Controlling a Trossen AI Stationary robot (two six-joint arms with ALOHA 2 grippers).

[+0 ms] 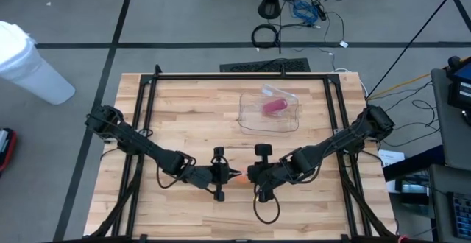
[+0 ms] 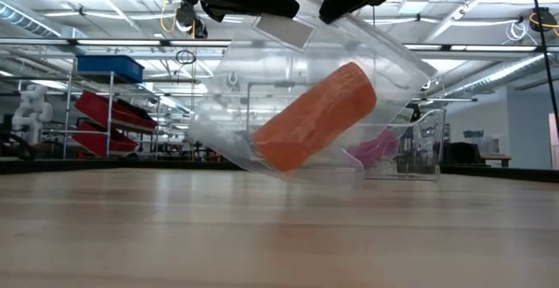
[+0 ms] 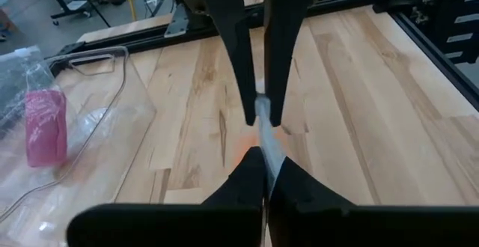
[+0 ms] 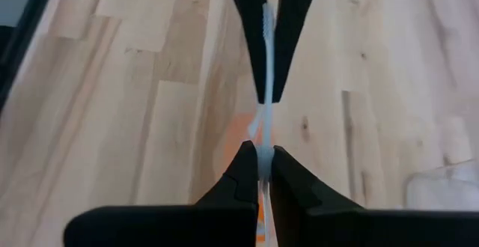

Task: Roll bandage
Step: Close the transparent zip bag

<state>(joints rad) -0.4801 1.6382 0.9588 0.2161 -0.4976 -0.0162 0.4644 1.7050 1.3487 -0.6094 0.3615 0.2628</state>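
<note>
High view: left gripper (image 1: 227, 174) and right gripper (image 1: 250, 174) meet tip to tip at the wooden table's (image 1: 184, 103) front centre, both clamped on a clear plastic bag. Low view: orange cylindrical bandage roll (image 2: 316, 115) hangs inside the clear plastic bag (image 2: 262, 105), long axis tilted, upper end right. Wrist views: each pair of fingers is pinched on the bag's edge.
</note>
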